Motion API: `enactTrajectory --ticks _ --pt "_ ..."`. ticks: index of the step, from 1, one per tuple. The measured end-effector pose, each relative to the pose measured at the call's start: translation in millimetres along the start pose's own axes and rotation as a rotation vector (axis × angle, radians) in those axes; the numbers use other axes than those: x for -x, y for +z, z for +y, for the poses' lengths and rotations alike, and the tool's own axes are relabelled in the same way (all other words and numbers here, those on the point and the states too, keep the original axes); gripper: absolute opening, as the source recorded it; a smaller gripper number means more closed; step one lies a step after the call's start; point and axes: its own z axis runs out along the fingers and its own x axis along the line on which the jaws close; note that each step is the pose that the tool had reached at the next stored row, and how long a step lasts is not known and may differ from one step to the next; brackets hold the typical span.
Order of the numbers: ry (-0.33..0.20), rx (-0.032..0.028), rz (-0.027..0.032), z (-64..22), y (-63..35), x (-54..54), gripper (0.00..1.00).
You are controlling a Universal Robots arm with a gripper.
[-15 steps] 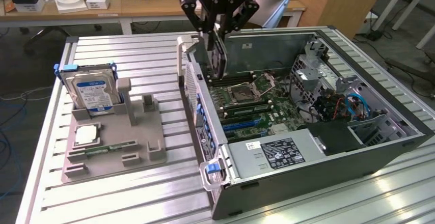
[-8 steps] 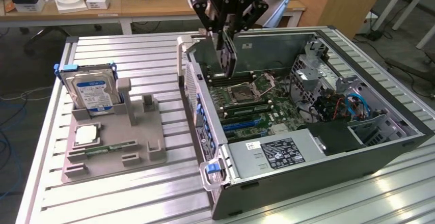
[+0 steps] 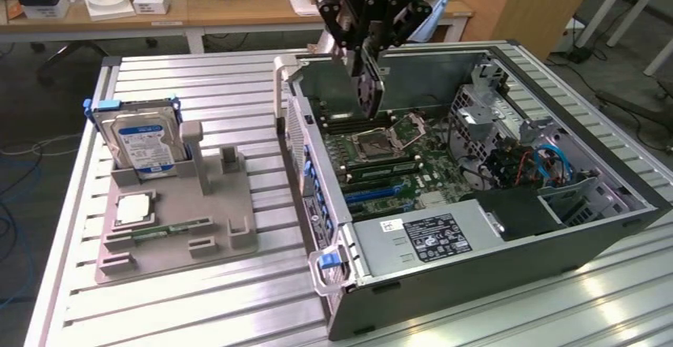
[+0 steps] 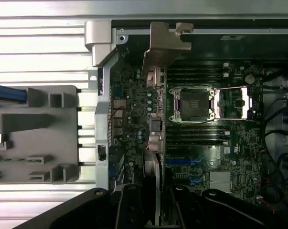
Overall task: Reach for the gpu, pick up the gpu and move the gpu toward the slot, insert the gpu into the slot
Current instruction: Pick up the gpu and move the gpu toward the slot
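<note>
Slatted table (image 3: 210, 71); tool (image 3: 368, 54) holds gpu (image 3: 369, 88) over motherboard (image 3: 426, 158), CPU socket (image 3: 381, 136) beside

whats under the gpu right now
The motherboard inside the open computer case. The gpu, held upright in the jaws, hangs over it beside the open cpu socket. The strip of board directly beneath its edge is hidden by the card in the wrist view.

The gpu (image 3: 368, 88) had a dull silver metal bracket (image 4: 165, 44). The ribbed table (image 3: 200, 87) was brushed metal, and the holder (image 3: 205, 225) matt grey plastic.
</note>
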Motion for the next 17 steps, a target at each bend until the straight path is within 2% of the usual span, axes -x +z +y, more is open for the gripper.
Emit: enactTrajectory --ticks 9,11,12,17 --pt "0.0 0.0 0.0 0.8 0.0 25.4 0.27" --pt "0.0 -0.0001 0.0 1.1 0.0 34.4 0.27" --pt "-0.001 -0.0001 0.0002 1.3 0.1 42.4 0.27" --pt "-0.02 -0.0001 0.0014 1.8 0.2 58.3 0.27"
